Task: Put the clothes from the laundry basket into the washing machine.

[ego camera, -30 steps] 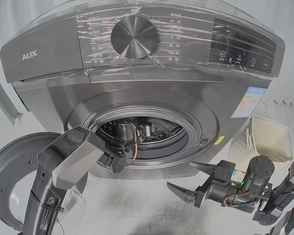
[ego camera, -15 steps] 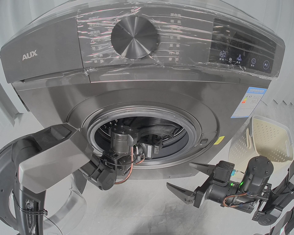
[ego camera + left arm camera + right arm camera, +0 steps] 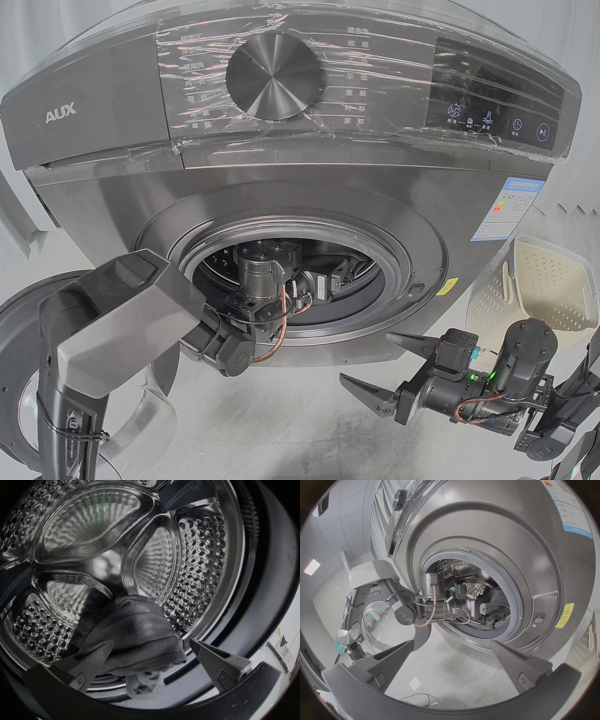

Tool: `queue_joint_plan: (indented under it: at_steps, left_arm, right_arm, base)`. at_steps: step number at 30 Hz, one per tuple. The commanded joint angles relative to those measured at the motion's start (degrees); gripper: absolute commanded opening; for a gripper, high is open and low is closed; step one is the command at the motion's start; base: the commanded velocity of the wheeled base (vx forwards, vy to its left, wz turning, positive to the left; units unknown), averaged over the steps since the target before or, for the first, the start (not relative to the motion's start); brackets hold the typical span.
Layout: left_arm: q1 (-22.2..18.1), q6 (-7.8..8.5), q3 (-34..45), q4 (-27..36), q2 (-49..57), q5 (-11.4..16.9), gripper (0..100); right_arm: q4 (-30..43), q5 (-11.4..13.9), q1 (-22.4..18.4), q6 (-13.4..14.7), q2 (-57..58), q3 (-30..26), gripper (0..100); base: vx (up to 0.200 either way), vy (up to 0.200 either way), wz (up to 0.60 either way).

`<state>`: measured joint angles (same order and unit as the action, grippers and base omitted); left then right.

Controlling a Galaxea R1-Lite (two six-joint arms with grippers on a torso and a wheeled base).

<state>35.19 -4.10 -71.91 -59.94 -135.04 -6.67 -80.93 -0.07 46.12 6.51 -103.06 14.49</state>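
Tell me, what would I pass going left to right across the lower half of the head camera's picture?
Swung-open round grey door with glass window → steel-ringed round mouth of the washing machine → black open pincer of the right arm → cream perforated plastic laundry basket.

Dark grey garment (image 3: 140, 636); silver drum (image 3: 200, 558) dotted with holes; gunmetal-grey washing machine (image 3: 106, 206); cream, perforated laundry basket (image 3: 550, 281); blue-and-white label (image 3: 507, 209).

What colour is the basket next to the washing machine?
The basket is cream, clearest in the head view.
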Motion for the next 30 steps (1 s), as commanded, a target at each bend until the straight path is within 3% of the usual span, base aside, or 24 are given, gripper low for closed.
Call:
queue_joint_plan:
  at_steps: [1, 3, 4, 7, 13, 16, 20, 24, 30]
  left_arm:
    - [-1.36, 0.05, -4.73, -0.35, -7.61, -0.28, 100]
    - [-1.80, 0.05, -5.43, -0.18, -8.58, -0.28, 100]
    - [-1.88, 0.14, -5.87, 0.00, -9.19, -0.36, 0]
    - [-2.67, 1.46, -7.37, -0.09, -10.69, -0.28, 0]
    - [-2.94, 1.28, -16.59, -0.35, -15.35, -0.98, 0]
    - [-3.03, 1.37, -20.46, -0.09, -16.93, -2.30, 0]
    - [-4.43, 1.90, -31.62, 0.53, -21.50, -5.99, 0]
    - [-5.93, 1.81, -40.06, 1.58, -23.87, -7.57, 0]
    - [-6.45, 1.72, -40.50, 1.41, -23.34, -7.66, 0]
  right_arm:
    - [-0.01, 0.07, 0.03, -0.01, -0.04, 0.01, 100]
    - [-0.01, 0.07, 0.03, -0.01, -0.12, 0.01, 100]
    - [-0.01, 0.07, 0.03, -0.01, -0.12, 0.01, 100]
    - [-0.01, 0.07, 0.03, -0.01, -0.12, 0.01, 100]
    - [-0.10, -0.01, 0.11, 0.08, -0.21, 0.10, 100]
    - [-0.10, 0.07, 0.11, 0.08, -0.48, 0.10, 100]
    - [-0.10, 0.07, 0.11, 0.08, -0.56, 0.18, 100]
    - [-0.10, 0.07, 0.11, 0.08, -0.48, 0.18, 100]
    - [-0.10, 0.07, 0.11, 0.08, -0.56, 0.18, 100]
  base:
    - [0.000, 0.000, 0.00]
    - [0.000, 0.000, 0.00]
    - [0.000, 0.000, 0.00]
    - [0.000, 0.000, 0.00]
    - [0.000, 0.000, 0.00]
    - [0.000, 0.000, 0.00]
    - [0.000, 0.000, 0.00]
    - [0.000, 0.000, 0.00]
    - [0.000, 0.000, 0.00]
